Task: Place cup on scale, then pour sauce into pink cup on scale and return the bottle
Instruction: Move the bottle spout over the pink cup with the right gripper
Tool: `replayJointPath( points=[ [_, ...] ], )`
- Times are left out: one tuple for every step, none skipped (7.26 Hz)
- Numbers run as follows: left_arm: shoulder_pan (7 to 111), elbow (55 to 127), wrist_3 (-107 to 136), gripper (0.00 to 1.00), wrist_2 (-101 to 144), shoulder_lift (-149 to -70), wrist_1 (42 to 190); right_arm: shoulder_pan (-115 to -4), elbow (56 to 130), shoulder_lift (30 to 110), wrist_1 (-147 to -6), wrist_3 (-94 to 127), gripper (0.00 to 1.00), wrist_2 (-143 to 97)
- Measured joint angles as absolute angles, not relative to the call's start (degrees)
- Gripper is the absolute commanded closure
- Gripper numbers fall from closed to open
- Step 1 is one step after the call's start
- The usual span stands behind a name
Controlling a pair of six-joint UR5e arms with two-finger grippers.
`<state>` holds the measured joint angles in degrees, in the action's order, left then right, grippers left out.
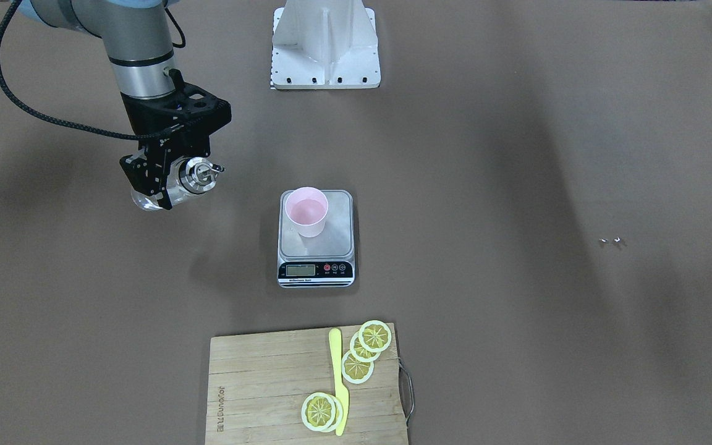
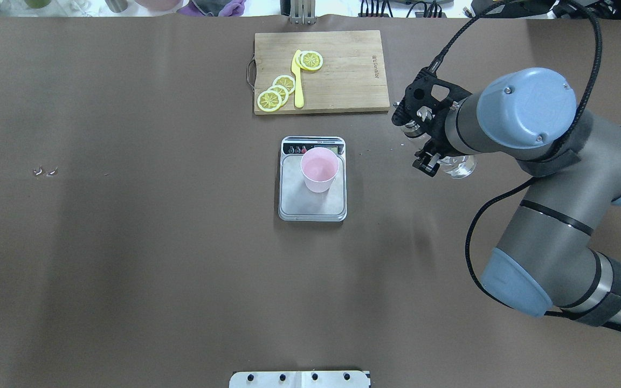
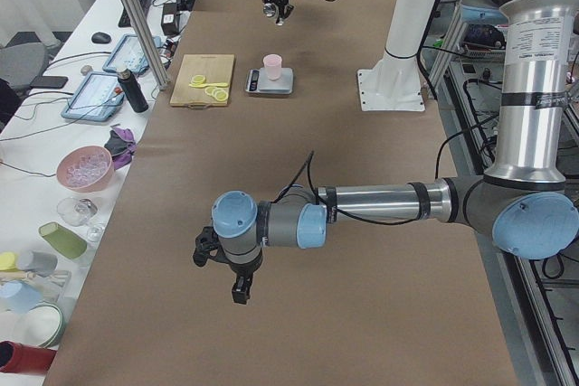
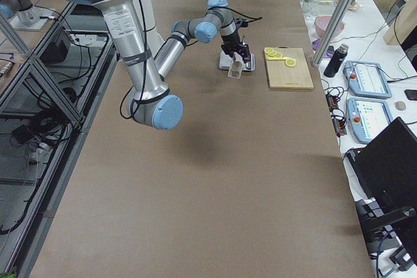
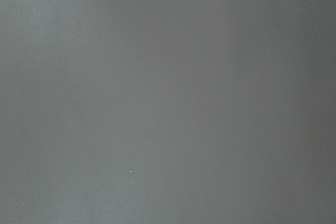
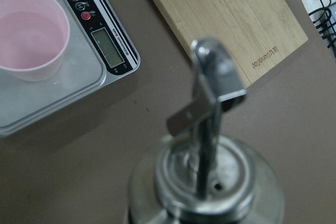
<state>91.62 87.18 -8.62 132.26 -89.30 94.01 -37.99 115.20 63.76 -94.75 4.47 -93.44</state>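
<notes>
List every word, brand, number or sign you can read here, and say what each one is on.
"Joyoung": printed on the cutting board; the marks right after it are too blurred to read.
Scale: a line of white print under the display, too small to read.
Display: no digits can be made out.
Buttons: tiny labels, unreadable.
Cup and bottle: no text visible.

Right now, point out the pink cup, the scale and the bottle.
pink cup (image 1: 306, 209), front-facing view, inside of the cup.
scale (image 1: 331, 242), front-facing view, bare steel platform.
bottle (image 6: 205, 182), right wrist view, metal collar.
</notes>
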Motion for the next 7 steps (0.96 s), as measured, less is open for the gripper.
replayJointPath(
  points=[
    [91.6, 87.28, -8.54, 0.01, 132.27, -89.44, 93.98, -37.62, 114.76, 62.72, -96.13, 4.14, 0.67, -92.54],
    [91.59, 87.28, -8.48, 0.01, 132.27, -89.56, 93.99, -36.94, 114.45, 61.08, -98.87, 3.94, 0.67, -91.01],
    [91.59, 87.22, -8.47, 0.01, 132.27, -89.59, 94.02, -36.07, 114.26, 59.77, -101.35, 3.82, 0.67, -89.28],
    [91.58, 87.1, -8.54, 0.01, 132.28, -89.53, 94.03, -35.2, 113.89, 59.15, -102.76, 3.74, 0.67, -87.85],
    [91.58, 87.05, -8.63, 0.01, 132.28, -89.41, 94.08, -34.46, 113.23, 58.78, -103.58, 3.71, 0.67, -86.65],
    [91.58, 86.97, -8.68, 0.01, 132.27, -89.17, 94.45, -33.9, 112.18, 58.31, -103.95, 3.7, 0.67, -85.84],
    [91.58, 86.88, -8.68, 0.01, 132.28, -88.87, 95.05, -33.64, 110.54, 57.4, -104.08, 3.69, 0.67, -85.4]
  ],
)
